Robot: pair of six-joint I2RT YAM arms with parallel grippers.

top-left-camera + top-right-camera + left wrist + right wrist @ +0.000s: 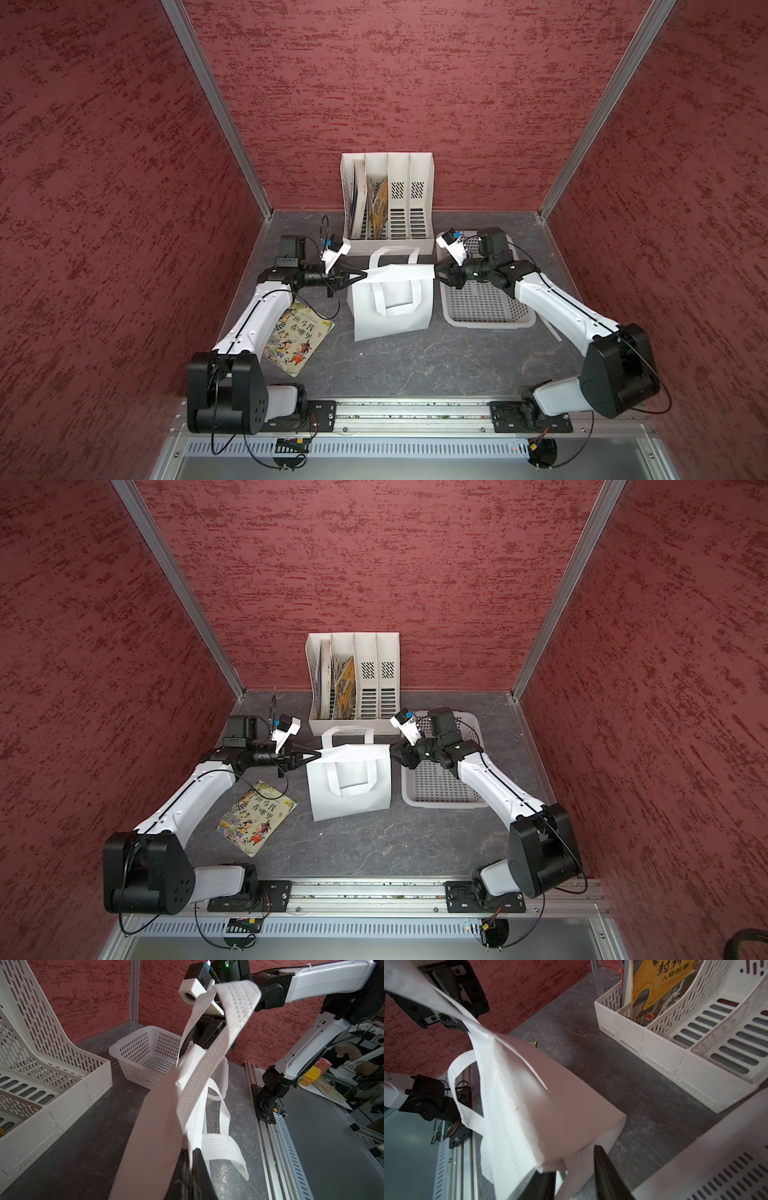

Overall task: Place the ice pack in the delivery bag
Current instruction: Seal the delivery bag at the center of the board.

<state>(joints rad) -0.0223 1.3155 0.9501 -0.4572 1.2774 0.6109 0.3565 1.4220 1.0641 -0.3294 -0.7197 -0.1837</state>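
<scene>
The delivery bag (390, 307) stands mid-table, made of light, limp fabric that probably sags shut unless its fold-over flap (399, 272) is held taut by both end corners. The ice pack shows in no view. The left gripper (360, 273), at the bag's 9 o'clock, is pressed tight on one flap corner, while the right gripper (436, 274) at 3 o'clock has its jaws apart around the other corner, letting go of it. The basket (490, 323) at 3 o'clock looks empty where visible, and the file rack (420, 166) at 12 o'clock holds books (380, 203) in two slots.
</scene>
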